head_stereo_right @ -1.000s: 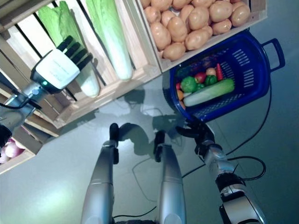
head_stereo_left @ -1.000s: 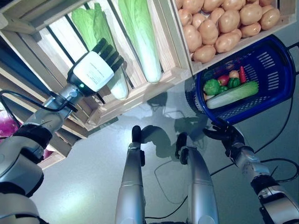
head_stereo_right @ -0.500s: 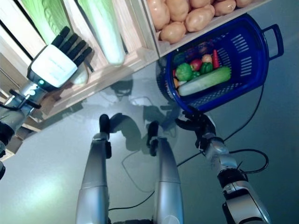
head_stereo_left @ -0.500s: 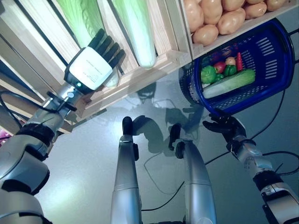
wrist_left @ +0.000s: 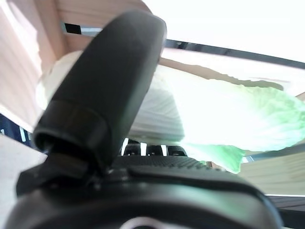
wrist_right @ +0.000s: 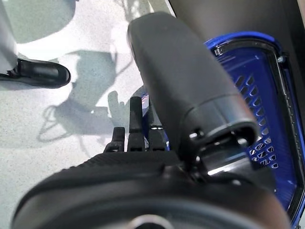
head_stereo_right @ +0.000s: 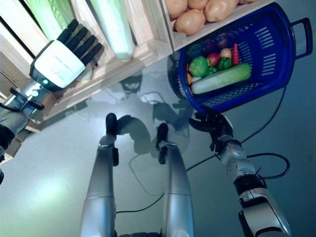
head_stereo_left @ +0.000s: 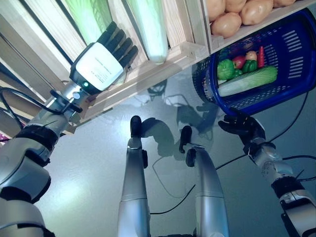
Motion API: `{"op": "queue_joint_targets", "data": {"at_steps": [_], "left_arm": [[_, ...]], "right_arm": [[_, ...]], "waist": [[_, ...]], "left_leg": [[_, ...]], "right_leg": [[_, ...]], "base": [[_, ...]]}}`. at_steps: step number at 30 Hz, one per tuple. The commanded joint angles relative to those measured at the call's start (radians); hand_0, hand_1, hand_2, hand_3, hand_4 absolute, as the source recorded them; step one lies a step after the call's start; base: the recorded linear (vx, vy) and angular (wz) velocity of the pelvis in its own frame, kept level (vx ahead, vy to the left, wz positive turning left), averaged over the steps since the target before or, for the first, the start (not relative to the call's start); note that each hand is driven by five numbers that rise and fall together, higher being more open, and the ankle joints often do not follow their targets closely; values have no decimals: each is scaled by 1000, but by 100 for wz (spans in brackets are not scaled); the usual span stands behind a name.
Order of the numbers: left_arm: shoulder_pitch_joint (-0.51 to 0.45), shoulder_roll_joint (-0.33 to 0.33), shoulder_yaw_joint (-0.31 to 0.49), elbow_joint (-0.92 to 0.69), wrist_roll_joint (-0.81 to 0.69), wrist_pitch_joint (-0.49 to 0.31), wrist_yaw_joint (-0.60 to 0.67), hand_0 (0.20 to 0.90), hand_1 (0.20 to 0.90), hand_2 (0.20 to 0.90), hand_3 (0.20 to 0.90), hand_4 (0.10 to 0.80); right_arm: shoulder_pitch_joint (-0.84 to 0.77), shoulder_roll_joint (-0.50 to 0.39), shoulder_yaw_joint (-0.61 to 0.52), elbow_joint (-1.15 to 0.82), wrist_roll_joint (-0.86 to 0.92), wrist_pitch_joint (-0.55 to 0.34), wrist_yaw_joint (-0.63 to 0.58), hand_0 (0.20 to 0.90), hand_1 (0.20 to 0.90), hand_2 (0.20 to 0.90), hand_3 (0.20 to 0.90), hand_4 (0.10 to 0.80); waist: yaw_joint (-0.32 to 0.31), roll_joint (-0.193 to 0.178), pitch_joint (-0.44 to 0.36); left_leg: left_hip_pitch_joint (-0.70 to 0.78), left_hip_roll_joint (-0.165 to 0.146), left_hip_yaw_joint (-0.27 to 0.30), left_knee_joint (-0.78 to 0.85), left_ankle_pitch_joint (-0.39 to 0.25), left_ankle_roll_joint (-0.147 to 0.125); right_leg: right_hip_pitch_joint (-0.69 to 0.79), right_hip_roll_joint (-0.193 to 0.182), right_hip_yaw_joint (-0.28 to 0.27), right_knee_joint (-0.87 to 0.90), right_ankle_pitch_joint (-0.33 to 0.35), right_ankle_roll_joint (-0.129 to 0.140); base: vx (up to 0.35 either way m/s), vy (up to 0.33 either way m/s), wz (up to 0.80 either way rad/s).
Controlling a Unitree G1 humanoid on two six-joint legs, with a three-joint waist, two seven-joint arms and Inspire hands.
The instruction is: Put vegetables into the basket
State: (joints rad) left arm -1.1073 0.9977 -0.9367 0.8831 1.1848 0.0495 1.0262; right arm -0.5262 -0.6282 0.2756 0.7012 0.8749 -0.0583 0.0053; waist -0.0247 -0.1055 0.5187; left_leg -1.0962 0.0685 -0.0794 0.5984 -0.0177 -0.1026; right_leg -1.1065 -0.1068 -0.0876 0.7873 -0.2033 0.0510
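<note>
The left hand, fingers straight and holding nothing, reaches into the slatted wooden crate onto a pale green napa cabbage, its long axis running across the palm. The right hand, loosely curled and empty, sits at the near rim of the blue plastic basket on the right.

The two eye views look steeply down from the head, a small step apart, and share the same scene: the wooden crates, the blue basket and the grey floor. The left wrist view looks along the left hand from very close, facing a pale green cabbage in a crate that the eye views also show. The right wrist view looks past the right hand at the basket's rim and the floor, again from very near.
</note>
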Motion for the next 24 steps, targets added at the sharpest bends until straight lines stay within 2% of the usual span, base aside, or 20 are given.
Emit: {"op": "queue_joint_targets", "data": {"at_steps": [1, 2, 3, 4, 5, 24], "left_arm": [[-180, -29, 40, 98, -3, 60, -21, 900, 900, 900, 900, 800], [-182, -29, 37, 99, 4, 62, -30, 900, 900, 900, 900, 800], [-185, -29, 34, 101, 1, 68, -34, 735, 735, 735, 735, 690], [-188, -32, 34, 109, 4, 66, -38, 535, 535, 535, 535, 557], [-188, -33, 32, 113, 4, 67, -42, 300, 300, 300, 300, 400], [-139, -27, 67, 113, -30, 96, 5, 300, 300, 300, 300, 400]], "right_arm": [[-16, -83, -48, -35, 33, -58, -30, 900, 900, 900, 900, 800], [-15, -82, -48, -33, 37, -63, -31, 900, 900, 900, 900, 800], [-16, -82, -48, -33, 41, -62, -33, 900, 900, 900, 900, 800], [-17, -80, -48, -27, 42, -64, -31, 900, 900, 900, 900, 800], [-20, -79, -47, -24, 41, -65, -31, 900, 900, 900, 900, 800], [-7, -75, -55, -40, 55, -78, -13, 900, 900, 900, 900, 800]], "waist": [[-34, 21, 1], [-34, 21, 1], [-35, 22, 1], [-35, 22, 1], [-35, 23, 1], [-38, 40, 1]], "left_leg": [[15, -44, 90, 14, -39, 89], [14, -42, 91, 13, -40, 89], [14, -44, 91, 14, -40, 89], [15, -45, 90, 14, -41, 89], [16, -46, 91, 12, -42, 89], [86, -42, 104, -25, -31, 89]], "right_leg": [[69, 42, -35, -115, 133, -43], [67, 41, -36, -115, 132, -43], [66, 41, -35, -116, 132, -44], [68, 42, -35, -115, 130, -44], [68, 42, -35, -116, 129, -44], [121, 38, -29, -135, 126, -39]], "base": [[0, 0, 0], [0, 0, 0], [0, 0, 0], [0, 0, 0], [0, 0, 0], [-1, -3, 1]]}}
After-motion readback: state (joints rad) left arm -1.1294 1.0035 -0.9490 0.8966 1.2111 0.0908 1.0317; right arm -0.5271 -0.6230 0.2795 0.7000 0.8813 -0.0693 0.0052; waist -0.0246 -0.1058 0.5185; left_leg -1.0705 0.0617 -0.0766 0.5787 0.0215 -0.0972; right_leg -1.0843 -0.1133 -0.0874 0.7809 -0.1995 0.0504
